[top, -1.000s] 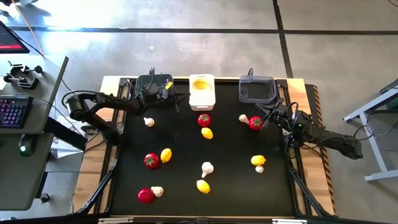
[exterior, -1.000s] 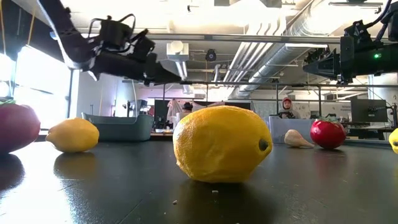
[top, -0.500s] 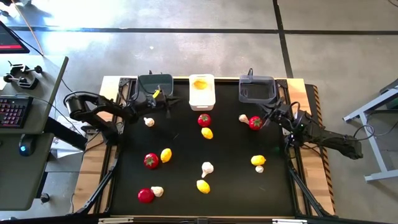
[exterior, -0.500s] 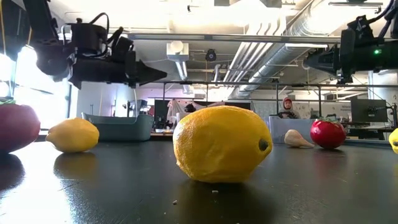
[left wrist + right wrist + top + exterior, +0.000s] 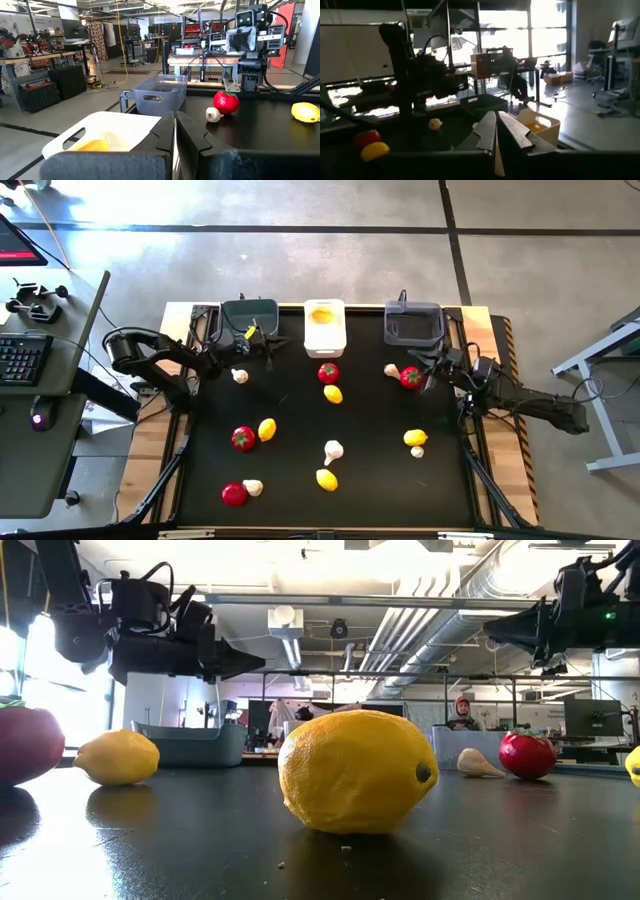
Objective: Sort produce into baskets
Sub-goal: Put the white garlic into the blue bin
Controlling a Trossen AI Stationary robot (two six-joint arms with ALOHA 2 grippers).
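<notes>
Three baskets stand along the table's far edge: a dark grey one, a white one with a lemon in it, and a dark grey one. Red, yellow and whitish produce lies scattered on the black table. My left gripper is shut and empty, above the table between the left grey basket and the white one, near a garlic piece. My right gripper is shut and empty, raised just right of a red piece and a garlic piece.
In the middle lie a red piece and a lemon. Nearer lie a red piece, lemons, garlic, and a red piece at the near left. A person shows in the room behind.
My left gripper has drawn back from beside the white basket toward the table's left edge and levelled out, still shut and empty. No produce has moved.
</notes>
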